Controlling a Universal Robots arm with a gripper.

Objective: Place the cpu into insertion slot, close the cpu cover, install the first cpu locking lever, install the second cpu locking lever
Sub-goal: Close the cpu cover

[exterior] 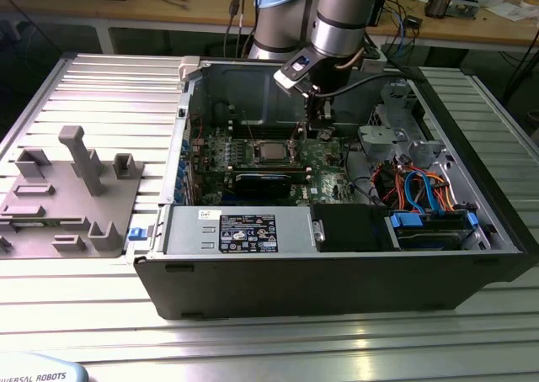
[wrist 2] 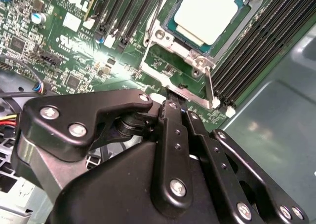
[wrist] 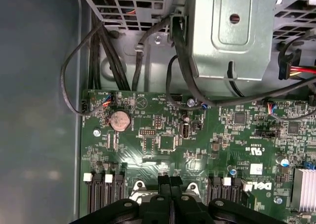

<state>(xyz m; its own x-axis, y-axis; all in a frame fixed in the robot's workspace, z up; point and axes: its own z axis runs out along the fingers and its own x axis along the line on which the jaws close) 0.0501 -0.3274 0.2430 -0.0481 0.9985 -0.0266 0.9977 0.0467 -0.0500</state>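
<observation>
PC case (exterior: 337, 281) lies open on the ribbed metal bench (exterior: 101, 87). A grey plastic fixture (exterior: 67, 197) sits close beside it, toward the exterior view's left. The arm (exterior: 341, 16) reaches down into the case over the green motherboard (exterior: 324, 159).

The cpu (wrist 2: 210, 12) is already seated in the insertion slot (wrist 2: 163, 39), dull silver top facing up w/ a metal rim around it. In the exterior view the cpu (exterior: 271, 152) shows as a small pale square mid-board, behind the grey power supply box (exterior: 354, 226). Can't tell whether the cover frame lies down over it.

Jaws are together. In both wrist views the fingertips (wrist 2: 170, 110) (wrist: 163, 184) stand side by side w/ only a thin seam btwn them. Can't tell whether anything thin is pinched there. They sit low over the board, just beside the slot's rim and on the exterior view's right of the cpu. A thin lever rod (wrist 2: 211, 86) runs along the slot's edge near the tips; contact w/ it can't be told.

Long black memory slots (wrist 2: 256, 44) flank the socket. In the first wrist view a coin battery (wrist: 119, 120), black cables (wrist: 98, 46) and a grey metal drive cage (wrist: 232, 31) lie beyond the tips. Orange and blue cables (exterior: 421, 188) bunch at the case's end on the exterior view's right.
</observation>
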